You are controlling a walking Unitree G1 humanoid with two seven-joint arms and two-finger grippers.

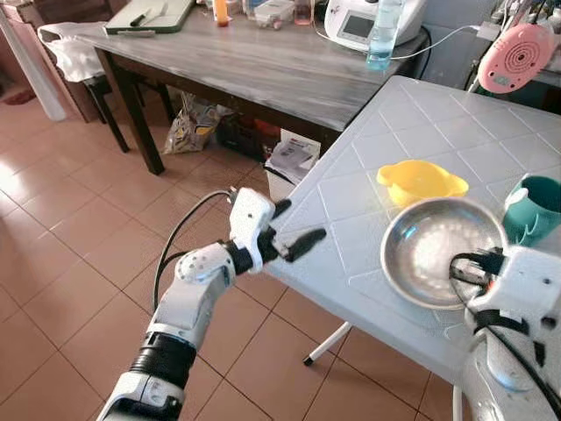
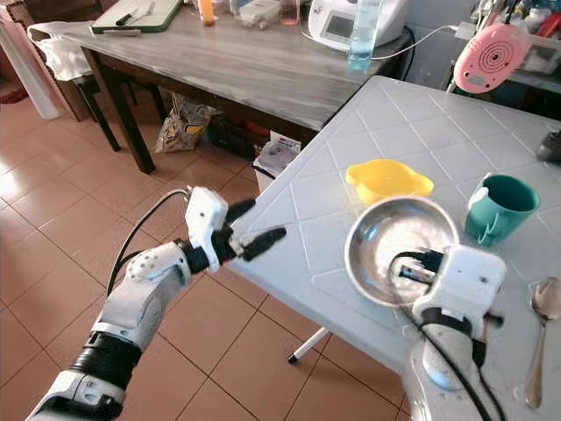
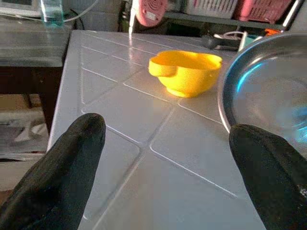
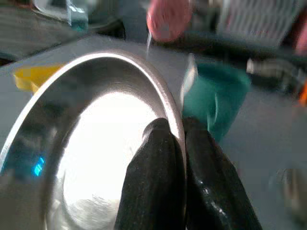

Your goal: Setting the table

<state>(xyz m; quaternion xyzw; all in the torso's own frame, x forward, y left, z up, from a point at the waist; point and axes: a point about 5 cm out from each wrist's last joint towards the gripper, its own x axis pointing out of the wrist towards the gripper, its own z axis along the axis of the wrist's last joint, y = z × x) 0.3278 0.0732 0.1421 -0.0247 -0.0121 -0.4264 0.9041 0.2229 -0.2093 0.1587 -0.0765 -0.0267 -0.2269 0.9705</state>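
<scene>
A steel bowl (image 1: 434, 246) is held tilted above the white tiled table (image 1: 359, 184), and my right gripper (image 2: 419, 263) is shut on its right rim, one finger inside and one outside (image 4: 165, 163). Behind it sits a small yellow bowl (image 1: 421, 180). A teal mug (image 2: 498, 207) stands to the right, and a metal spoon (image 2: 542, 338) lies near the table's right front. My left gripper (image 1: 294, 230) is open at the table's left edge, with nothing between its fingers (image 3: 72, 167).
A dark wooden table (image 1: 254, 61) at the back carries a water bottle (image 1: 383, 35), a white appliance (image 1: 355, 22) and a tray. A pink round device (image 1: 515, 57) stands at the far right. Bags and papers lie on the tiled floor (image 1: 70, 219) under it.
</scene>
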